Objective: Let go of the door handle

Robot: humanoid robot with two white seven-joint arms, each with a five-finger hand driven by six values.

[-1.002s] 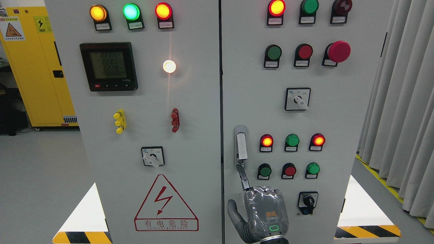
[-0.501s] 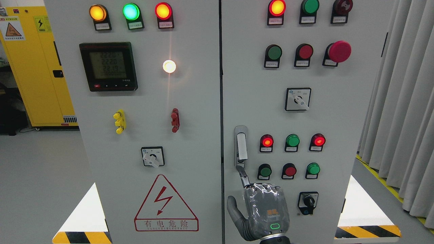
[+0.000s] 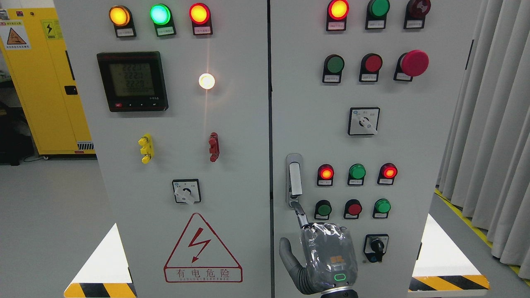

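The door handle (image 3: 294, 178) is a silver upright lever on the left edge of the right cabinet door (image 3: 414, 165), which sits flush and shut. My right hand (image 3: 298, 225), wrapped in clear plastic, comes up from the bottom edge just below the handle. Its index finger (image 3: 299, 214) is stretched up and its tip touches the handle's lower end. The thumb (image 3: 285, 252) is spread out to the left. The hand grasps nothing. The other fingers are hidden behind the back of the hand. The left arm is out of view.
Round lamps and push buttons (image 3: 357, 171) sit right of the handle, with a black key switch (image 3: 376, 247) beside my hand. The left door (image 3: 186, 165) carries a meter and a shock warning triangle (image 3: 202, 248). A yellow cabinet (image 3: 45, 82) stands far left, grey curtains (image 3: 492, 124) right.
My right hand has shifted slightly to the right, and its index fingertip stays at the handle's lower end. The meter digits flicker. The door has not moved.
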